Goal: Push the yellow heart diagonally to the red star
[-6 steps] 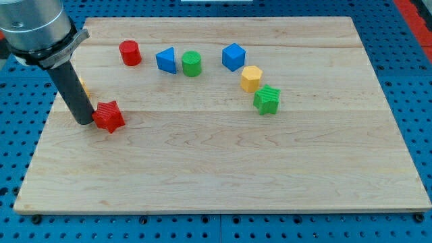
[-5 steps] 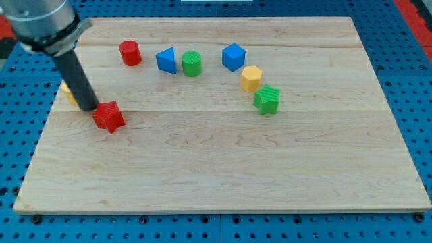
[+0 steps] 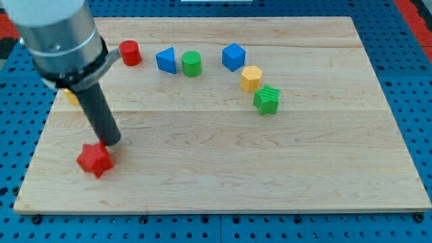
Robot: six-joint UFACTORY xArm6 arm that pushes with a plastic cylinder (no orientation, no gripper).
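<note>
Tip [image 3: 113, 143] touching upper-right edge of red star [image 3: 94, 160]; nothing gripped, bare rod only, no jaws to open or shut. Yellow heart [image 3: 70, 96] well above star, toward view's top, mostly hidden behind arm, only small yellow sliver showing, shape not readable. Step in hand, prob.: pushing red star down-left. Next: get tip above heart, push diag. down-right to star.

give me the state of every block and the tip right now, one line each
my tip: down on the board, touching the red star's upper right
red star: flat, near the view's bottom left
yellow heart: mostly hidden behind the arm
red cylinder: upright
blue triangle: beside the green cylinder
green cylinder: upright
blue cube: beside the yellow hexagon, at its upper left
yellow hexagon: just above the green star
green star: flat
</note>
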